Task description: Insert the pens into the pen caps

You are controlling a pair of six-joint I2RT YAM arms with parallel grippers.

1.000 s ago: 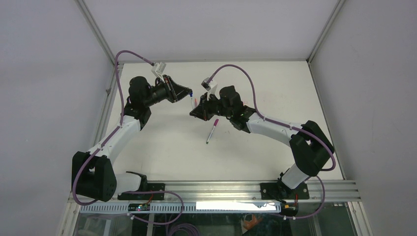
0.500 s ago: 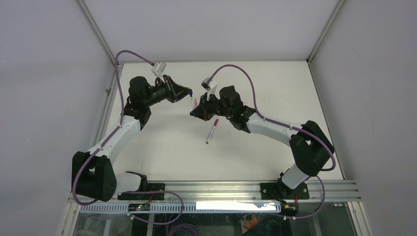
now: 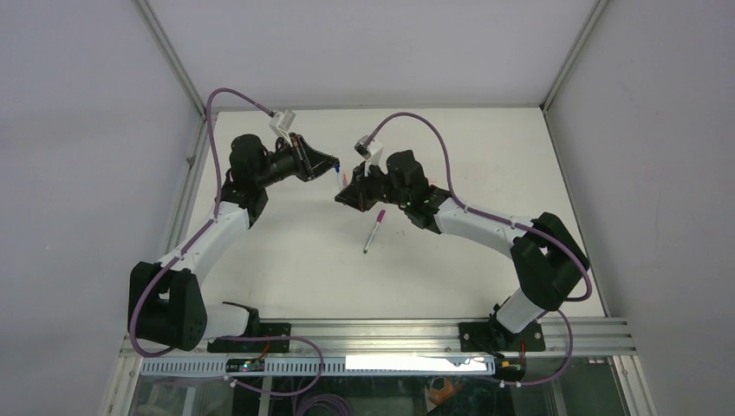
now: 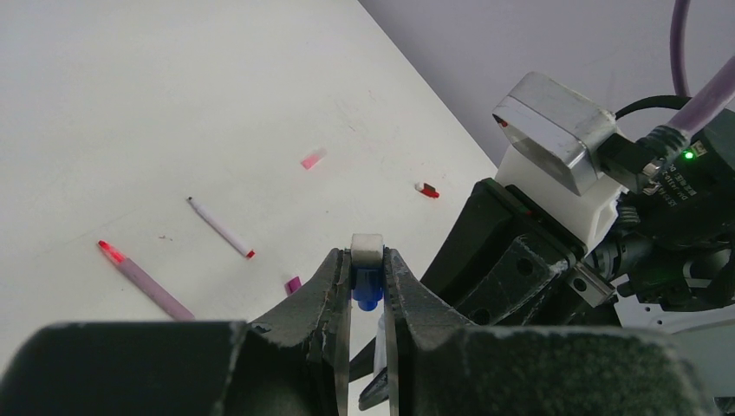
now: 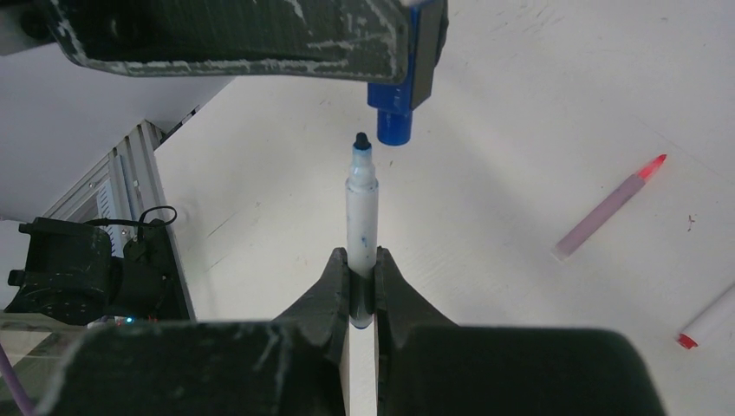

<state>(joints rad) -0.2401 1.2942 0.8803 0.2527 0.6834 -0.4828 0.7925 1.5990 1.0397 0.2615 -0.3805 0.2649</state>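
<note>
Barely shifted from a second ago, the left arm has kept its wrist almost still, while the right arm has stayed put. Both arms reach inward over the middle of the table, wrists nearly meeting.

The blue cap is clamped in the left gripper, whose jaws are narrowed tightly on it, its mouth facing the blue-tipped pen. That white-barrelled pen stands pinched near its rear end in the right gripper, almost fully closed. The dark tip stops just short of the cap and slightly to one side, not touching.

On the table beyond lie a pinkish pen, a white pen, a magenta cap, a pale pink cap and a red cap.
</note>
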